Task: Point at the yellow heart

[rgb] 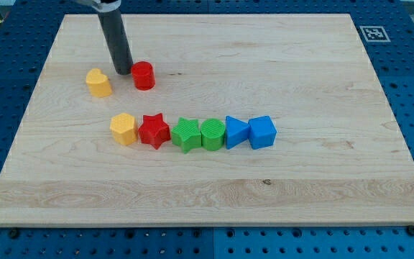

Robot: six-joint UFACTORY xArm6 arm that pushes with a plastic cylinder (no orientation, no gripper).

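Observation:
The yellow heart lies on the wooden board at the view's upper left. My tip rests on the board just right of the heart, with a small gap, and just left of the red cylinder. The dark rod rises from the tip toward the view's top.
A row of blocks lies below, left to right: yellow hexagon, red star, green star, green cylinder, blue triangle, blue cube. A marker tag sits at the board's top right corner.

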